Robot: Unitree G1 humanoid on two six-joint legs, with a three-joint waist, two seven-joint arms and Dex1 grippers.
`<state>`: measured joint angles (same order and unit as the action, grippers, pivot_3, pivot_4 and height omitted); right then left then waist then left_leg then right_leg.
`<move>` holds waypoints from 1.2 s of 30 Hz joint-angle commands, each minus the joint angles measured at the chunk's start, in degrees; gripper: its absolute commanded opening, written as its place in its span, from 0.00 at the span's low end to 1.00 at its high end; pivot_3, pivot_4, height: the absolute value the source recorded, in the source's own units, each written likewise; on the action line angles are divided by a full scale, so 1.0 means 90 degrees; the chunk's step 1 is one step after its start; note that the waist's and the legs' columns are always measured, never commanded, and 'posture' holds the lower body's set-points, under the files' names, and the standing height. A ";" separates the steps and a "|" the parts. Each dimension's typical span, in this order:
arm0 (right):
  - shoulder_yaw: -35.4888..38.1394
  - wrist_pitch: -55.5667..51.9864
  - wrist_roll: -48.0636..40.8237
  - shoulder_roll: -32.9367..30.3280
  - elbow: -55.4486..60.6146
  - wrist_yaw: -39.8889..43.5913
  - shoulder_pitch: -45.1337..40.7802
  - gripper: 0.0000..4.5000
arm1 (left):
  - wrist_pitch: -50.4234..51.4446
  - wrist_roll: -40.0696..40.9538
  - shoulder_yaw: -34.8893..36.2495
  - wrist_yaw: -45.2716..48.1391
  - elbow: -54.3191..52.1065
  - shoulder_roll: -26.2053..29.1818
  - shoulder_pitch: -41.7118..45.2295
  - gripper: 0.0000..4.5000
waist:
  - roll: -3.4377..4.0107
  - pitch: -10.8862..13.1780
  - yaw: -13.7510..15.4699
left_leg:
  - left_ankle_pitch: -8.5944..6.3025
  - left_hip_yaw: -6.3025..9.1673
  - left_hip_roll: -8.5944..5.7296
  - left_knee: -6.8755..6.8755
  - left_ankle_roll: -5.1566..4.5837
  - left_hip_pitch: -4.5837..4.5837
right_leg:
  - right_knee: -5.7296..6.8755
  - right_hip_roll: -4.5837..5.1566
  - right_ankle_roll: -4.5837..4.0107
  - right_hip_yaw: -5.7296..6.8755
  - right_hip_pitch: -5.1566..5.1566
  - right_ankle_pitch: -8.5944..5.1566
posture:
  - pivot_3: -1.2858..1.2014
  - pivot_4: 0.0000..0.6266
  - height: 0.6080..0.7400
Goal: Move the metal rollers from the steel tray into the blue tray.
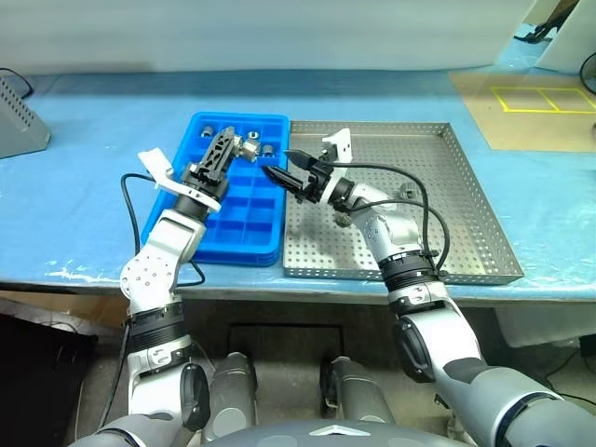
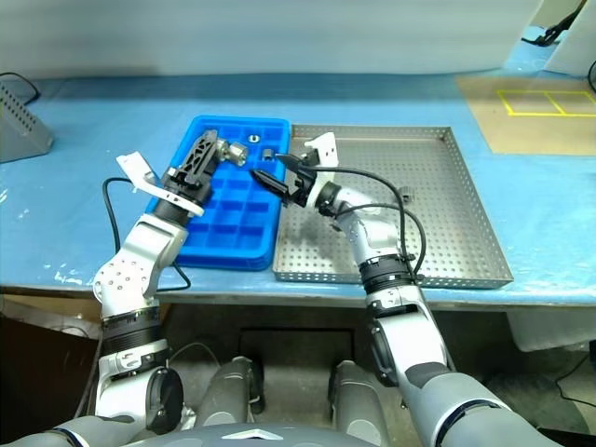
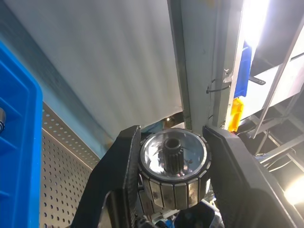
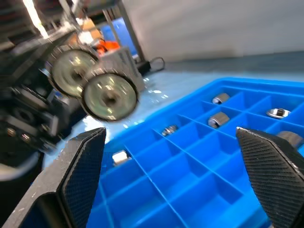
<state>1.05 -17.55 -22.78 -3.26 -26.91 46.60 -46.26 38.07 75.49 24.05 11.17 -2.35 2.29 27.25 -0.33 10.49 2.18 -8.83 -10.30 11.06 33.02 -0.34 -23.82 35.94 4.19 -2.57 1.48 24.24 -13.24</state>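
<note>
My left gripper (image 1: 235, 142) is shut on one of the metal rollers (image 3: 173, 168), a shiny cylinder with a centre hole, and holds it in the air over the far part of the blue tray (image 1: 233, 233). Several more rollers (image 1: 268, 149) lie in the tray's far compartments. My right gripper (image 1: 284, 166) stands open and empty over the seam between the blue tray and the steel tray (image 1: 466, 205), its fingertips pointing at the held roller (image 4: 109, 95) from close by. A small metal piece (image 1: 407, 193) lies on the steel tray's perforated floor behind my right forearm.
Both trays sit side by side on a blue-covered table. A grey box (image 1: 19, 116) stands at the far left. A brown mat with yellow lines (image 1: 531, 107) lies at the far right. Black cables loop off both wrists.
</note>
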 commanded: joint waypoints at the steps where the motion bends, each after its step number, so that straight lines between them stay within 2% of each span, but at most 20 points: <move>1: 0.0068 -0.0268 -0.0386 0.0056 0.0553 0.0229 -0.0053 1.00 | 0.0082 0.0209 -0.0081 0.0010 -0.0105 0.0017 0.0044 0.38 | 0.0000 0.0000 -0.0001 | 0.0000 0.0000 0.0000 0.0000 0.0000 0.0000 | 0.0000 0.0000 0.0000 0.0000 0.0000 0.0000 | 0.46 0.24 1.00; 16: -0.0091 -0.0640 -0.0447 0.0145 0.0564 0.0246 -0.0088 1.00 | 0.0218 0.0257 -0.0287 0.0049 0.0018 -0.0067 0.0072 0.38 | 0.0000 0.0000 0.0002 | 0.0014 0.0000 0.0000 0.0000 0.0024 0.0007 | -0.0001 0.0000 0.0003 0.0000 -0.0006 0.0002 | 0.46 0.24 1.00; 19: -0.0076 -0.0604 -0.0454 0.0170 0.0490 0.0265 -0.0125 0.87 | 0.0282 0.0262 -0.0354 0.0087 0.0018 -0.0075 0.0071 0.38 | 0.0000 0.0000 0.0002 | 0.0014 0.0000 0.0000 0.0000 0.0024 0.0007 | 0.0000 0.0000 0.0004 0.0000 -0.0006 0.0002 | 0.46 0.24 1.00; 26: -0.0021 -0.0546 -0.0440 0.0197 0.0390 0.0274 -0.0176 0.37 | 0.0304 0.0266 -0.0393 0.0094 0.0034 -0.0087 0.0068 0.38 | -0.0001 0.0000 0.0003 | 0.0015 0.0001 -0.0001 0.0000 0.0025 0.0008 | 0.0000 0.0000 0.0004 0.0000 -0.0007 0.0002 | 0.46 0.24 1.00; 36: 0.0159 -0.0408 -0.0488 0.0182 0.0398 0.0137 -0.0156 0.36 | 0.0137 0.0161 -0.0318 0.0063 0.0028 -0.0087 0.0023 0.38 | -0.0001 0.0000 0.0002 | 0.0015 0.0001 -0.0001 0.0000 0.0025 0.0009 | 0.0000 0.0000 0.0005 -0.0001 -0.0008 0.0003 | 0.46 0.24 1.00</move>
<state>0.03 -23.63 -25.64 -1.98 -24.96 48.36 -46.25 39.95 76.75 20.99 11.29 -0.79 1.50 27.41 -0.33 10.48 2.20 -8.70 -10.30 11.05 33.02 -0.11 -23.74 35.94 4.19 -2.53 1.47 24.16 -13.21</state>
